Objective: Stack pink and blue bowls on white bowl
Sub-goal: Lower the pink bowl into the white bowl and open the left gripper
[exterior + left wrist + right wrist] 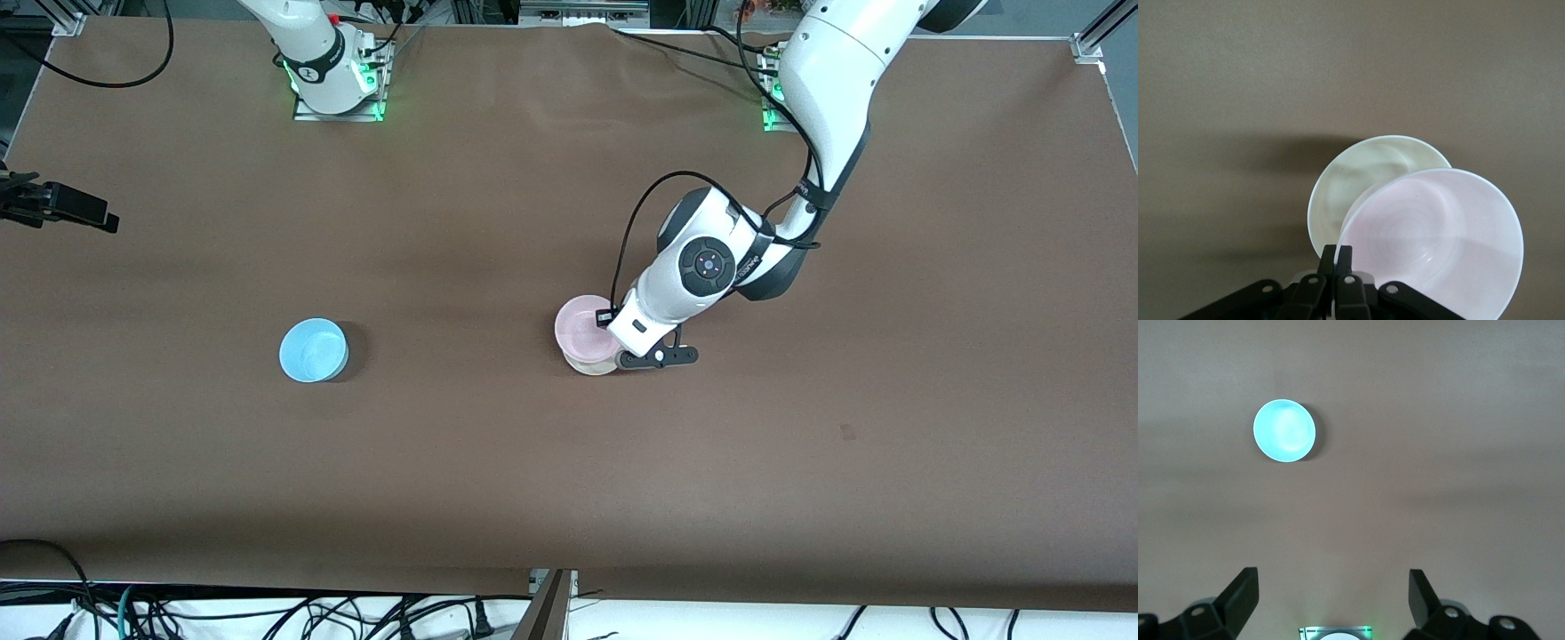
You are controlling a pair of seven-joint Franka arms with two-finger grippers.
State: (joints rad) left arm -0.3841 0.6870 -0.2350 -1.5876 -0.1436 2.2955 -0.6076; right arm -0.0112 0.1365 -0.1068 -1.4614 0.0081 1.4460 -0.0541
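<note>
Brown table (pixel 889 400): left tool (pixel 1336 257) pinches pink bowl (pixel 1438 240); right tool (pixel 1333 593) wide open, empty

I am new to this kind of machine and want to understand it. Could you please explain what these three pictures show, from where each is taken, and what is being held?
Two white robot arms stand at a brown table. One picture looks down from a high camera facing them; the other two come from cameras on each arm's wrist. The left hand is shut on the rim of the small round pale pink plastic bowl, holding it over the small round white plastic bowl, a little off centre. The small round light blue plastic bowl sits alone toward the right arm's end of the table. The right arm waits, its hand open, high above the table.
</note>
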